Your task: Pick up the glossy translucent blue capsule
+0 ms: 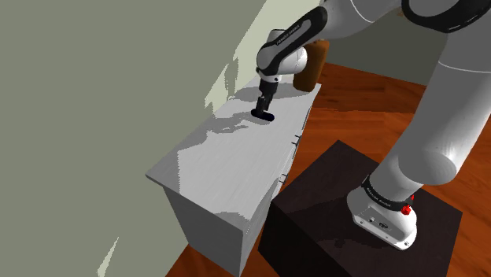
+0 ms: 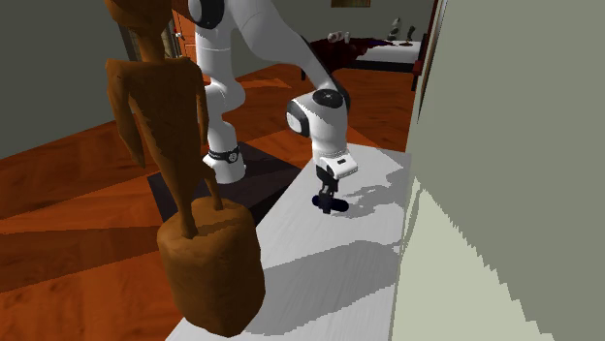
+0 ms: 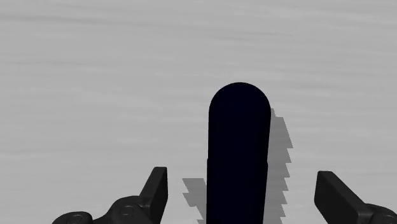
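This is a room in a house. A polished red-brown wooden floor [image 1: 358,90] fills the upper right of the shoulder view, and a pale grey chest of drawers [image 1: 228,169] stands against a plain grey-green wall [image 1: 94,94] at the left. At the left of the second exterior view a tall brown carved sculpture [image 2: 184,174] stands on the chest. At its upper right, dark furniture with a pale top [image 2: 388,50] carries small ornaments [image 2: 398,27].
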Motion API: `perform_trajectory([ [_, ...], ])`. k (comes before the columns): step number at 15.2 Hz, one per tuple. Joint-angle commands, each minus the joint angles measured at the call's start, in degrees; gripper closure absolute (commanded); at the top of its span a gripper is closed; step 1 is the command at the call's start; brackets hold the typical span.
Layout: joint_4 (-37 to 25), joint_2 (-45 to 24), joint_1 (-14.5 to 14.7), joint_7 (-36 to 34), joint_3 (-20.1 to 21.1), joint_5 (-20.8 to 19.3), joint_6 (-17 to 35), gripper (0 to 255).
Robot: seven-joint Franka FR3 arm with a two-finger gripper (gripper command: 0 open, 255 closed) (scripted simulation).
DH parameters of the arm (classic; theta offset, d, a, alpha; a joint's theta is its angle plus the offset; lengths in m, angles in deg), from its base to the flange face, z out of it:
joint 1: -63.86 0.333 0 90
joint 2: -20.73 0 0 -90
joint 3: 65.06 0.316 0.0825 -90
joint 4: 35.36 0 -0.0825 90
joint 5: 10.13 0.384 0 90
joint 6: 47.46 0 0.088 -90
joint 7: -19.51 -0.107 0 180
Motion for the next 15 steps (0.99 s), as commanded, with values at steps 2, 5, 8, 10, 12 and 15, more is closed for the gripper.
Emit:
perform_trajectory([
  [2,0.1,-0.9,-0.1,0.4,0.1,0.4,1.0,0],
  [5,0.1,-0.9,0.0,0.4,0.2,0.4,1.0,255],
  [8,0.1,-0.9,0.0,0.4,0.2,0.4,1.0,255],
  [10,0.1,-0.9,0.0,0.4,0.2,0.4,1.0,255],
  [12,0.1,-0.9,-0.1,0.4,0.1,0.4,1.0,255],
  [15,-0.3,0.8,0.1,-0.4,-0.1,-0.4,-1.0,255],
])
